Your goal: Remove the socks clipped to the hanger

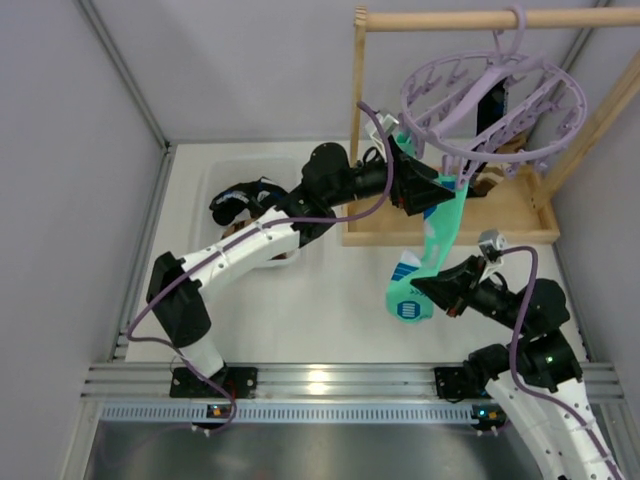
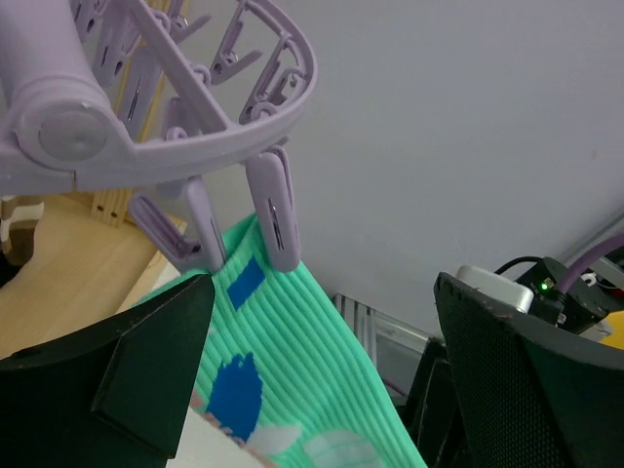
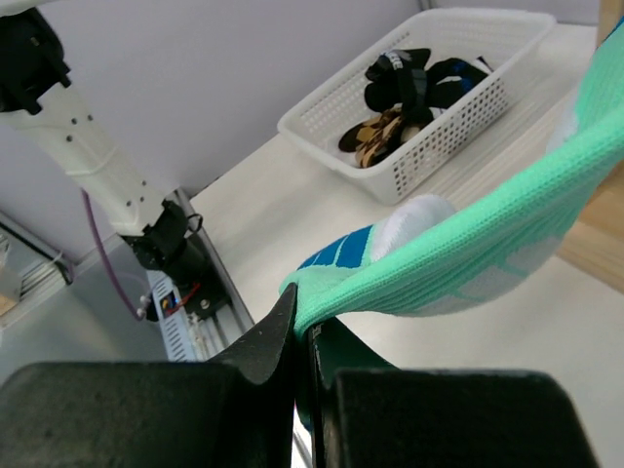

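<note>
Key relation: a teal sock (image 1: 440, 225) is hanging from the near-left rim of the hanger (image 1: 412, 110). Its long axis is slanting down from the clip (image 2: 276, 210) towards the table's near edge.
Left gripper (image 2: 322, 331): is standing spread wide and gripping nothing. It is straddling the sock's cuff, with the clip sitting just above the gap between its fingers.
Right gripper (image 3: 302, 327): is pinching the sock partway along, jaws closed tight on the fabric, so the sock is looking stretched between clip and grip.
Nearer arm: the left one is reaching the clip end, while the right one is working the same sock further down, near the table's near-right part.
Next move, as a judgement: freeing the cuff is depending on the left fingers closing at the clip, or on a pull along the sock's slant away from the ring.
Where the hanger is: it is dangling by its hook from the wooden rail (image 1: 450, 18) over the table's far-right corner.
Clips on this sock: one is clearly biting the cuff. A second (image 2: 205, 234) is meeting the cuff's edge just beside it, and I cannot tell whether it is gripping.
Socks on the ring: two teal, and one dark piece (image 1: 493, 100) is showing under the far side.
Basket (image 3: 322, 132): one, sitting at the table's far-left part and holding black socks (image 3: 409, 78) and brown-orange socks (image 3: 375, 132), too bundled to count.
Arms: two.
</note>
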Tool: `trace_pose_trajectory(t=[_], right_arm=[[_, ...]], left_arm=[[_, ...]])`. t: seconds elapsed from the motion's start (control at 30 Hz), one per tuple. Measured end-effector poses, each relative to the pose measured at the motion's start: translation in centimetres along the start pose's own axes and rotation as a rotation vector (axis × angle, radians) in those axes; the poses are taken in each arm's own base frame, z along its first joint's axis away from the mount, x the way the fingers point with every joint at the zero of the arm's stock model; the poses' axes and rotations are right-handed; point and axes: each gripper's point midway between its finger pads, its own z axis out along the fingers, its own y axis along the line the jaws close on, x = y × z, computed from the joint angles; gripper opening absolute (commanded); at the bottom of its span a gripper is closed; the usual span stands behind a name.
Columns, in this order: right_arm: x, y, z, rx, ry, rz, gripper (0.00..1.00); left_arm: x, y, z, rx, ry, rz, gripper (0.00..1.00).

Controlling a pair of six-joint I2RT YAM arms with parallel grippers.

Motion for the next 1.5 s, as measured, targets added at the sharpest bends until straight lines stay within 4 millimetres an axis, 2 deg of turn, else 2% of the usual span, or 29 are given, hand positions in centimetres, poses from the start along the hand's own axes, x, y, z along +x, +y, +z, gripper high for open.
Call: trace_pose_trajectory(t=[0.23, 0.6, 0.8, 1.07, 1.33, 1.5], right_arm=[[0.5, 1.1, -0.2, -0.056, 0.034, 0.03, 0.0], [0.1, 1.8, -0.7, -0.065, 0.051, -0.011, 0.0], [-0.5, 2.7, -1.2, -0.082, 0.058, -0.047, 0.0], [-0.4, 2.9, -1.3, -0.091, 0.067, -0.058, 0.0], [-0.2, 3.1, -1.4, -0.108, 0.076, -0.067, 0.0], [-0.1, 3.2, -1.4, -0.117, 0.08, -0.073, 0.0]], left_arm=[[-0.2, 1.4, 1.2, -0.017, -0.022, 0.007, 0.95], [0.0, 2.7, 1.6, -0.051, -0.037, 0.018, 0.96], [0.0, 3.9, 2.8, -0.066, -0.048, 0.019, 0.95], [0.5, 5.4, 3.8, -0.082, -0.047, 0.015, 0.86], [-1.2, 5.0, 4.6, -0.068, -0.085, 0.036, 0.81], [-0.7, 5.7, 5.2, -0.071, -0.08, 0.026, 0.71]])
